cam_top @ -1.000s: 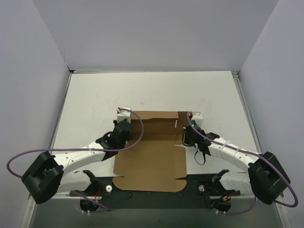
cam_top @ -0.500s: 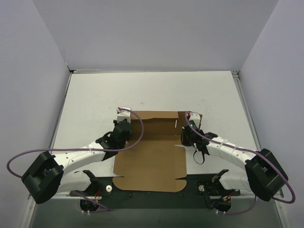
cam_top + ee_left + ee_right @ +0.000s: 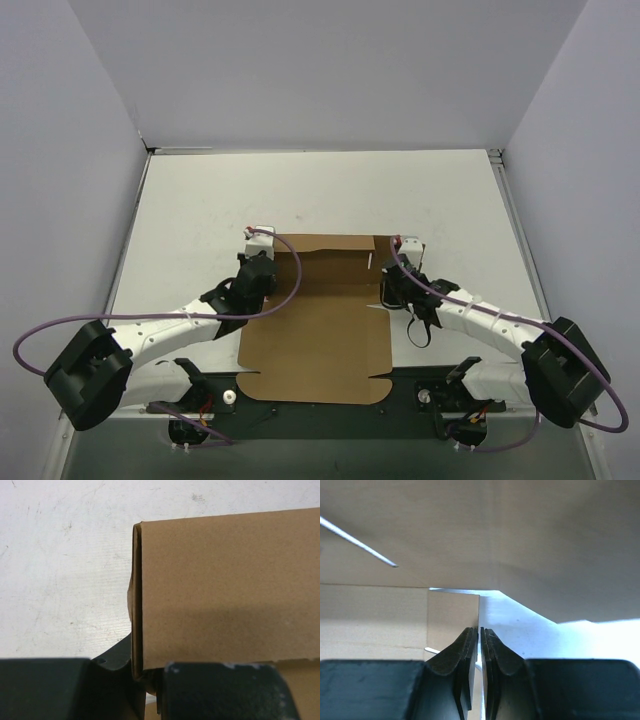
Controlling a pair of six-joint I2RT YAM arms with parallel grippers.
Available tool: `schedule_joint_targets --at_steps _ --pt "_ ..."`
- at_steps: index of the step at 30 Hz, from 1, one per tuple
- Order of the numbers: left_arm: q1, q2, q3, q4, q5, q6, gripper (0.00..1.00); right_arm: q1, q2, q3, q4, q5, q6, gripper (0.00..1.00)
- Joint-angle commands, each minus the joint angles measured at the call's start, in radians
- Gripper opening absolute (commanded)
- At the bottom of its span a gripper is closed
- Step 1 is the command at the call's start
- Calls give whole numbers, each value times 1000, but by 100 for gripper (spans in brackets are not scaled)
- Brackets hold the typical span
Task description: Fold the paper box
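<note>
Paper box (image 3: 315, 340), a plain brown cardboard die-cut sheet, lies on the white table (image 3: 200, 210), its near panel flat by the table's near edge. Farther out, its back flap stands raised, probably held up by both grippers so the crease sets. Left gripper (image 3: 145, 680) is clamped on the flap's left edge. Right gripper (image 3: 480, 635), jaws nearly together, pinches a thin cardboard edge at the flap's right end.
</note>
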State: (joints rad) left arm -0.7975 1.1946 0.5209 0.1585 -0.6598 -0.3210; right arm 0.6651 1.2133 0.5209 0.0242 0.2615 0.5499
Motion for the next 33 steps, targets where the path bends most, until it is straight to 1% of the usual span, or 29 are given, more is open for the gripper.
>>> schedule_joint_targets --at_steps 1,10,14,18,20,27,30,33 --pt "-2 -13 -16 -62 42 2 0 -28 -46 13 -64 56 22 12" --pt "0 -15 -15 -66 40 2 0 -30 -5 1 -69 81 13 12" --pt "-2 -15 -13 -65 40 2 0 -21 17 -18 -32 61 22 11" --pt "-2 -13 -13 -66 40 2 0 -6 51 -12 -32 53 28 12" --pt "-2 -16 -13 -68 40 2 0 1 55 -15 12 36 30 11" --pt "-2 -23 -16 -68 40 0 0 7 86 -22 29 38 24 11" --pt "-2 -26 -15 -68 40 0 0 16 66 -15 5 47 33 11" --pt "0 -30 -10 -73 40 2 0 14 -13 48 -99 53 47 13"
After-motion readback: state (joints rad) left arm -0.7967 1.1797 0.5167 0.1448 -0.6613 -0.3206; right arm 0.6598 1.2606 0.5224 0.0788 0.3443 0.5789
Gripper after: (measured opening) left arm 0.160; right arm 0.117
